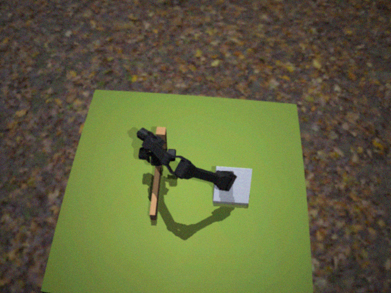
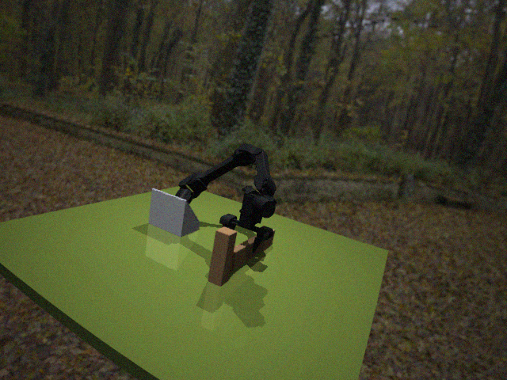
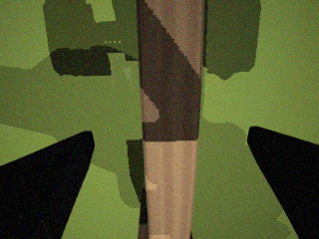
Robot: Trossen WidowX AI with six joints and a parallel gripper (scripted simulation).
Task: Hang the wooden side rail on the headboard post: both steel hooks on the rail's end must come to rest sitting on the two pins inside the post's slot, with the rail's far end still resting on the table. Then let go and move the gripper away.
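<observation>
The wooden headboard post stands upright on the table. The wooden side rail runs away from the post, its near end close against the post's rear side in the exterior view. The rail's far end is low, at or near the table top; exact contact is unclear. The steel hooks, the pins and the slot are hidden, so their seating cannot be told. My gripper is open and empty, its fingers wide apart on either side of the rail, touching neither side in the wrist view.
A pale grey wedge-shaped block stands by the arm's base. The arm reaches from there over the green table to the rail. The post is close beside the gripper. Arm shadows fall across the table.
</observation>
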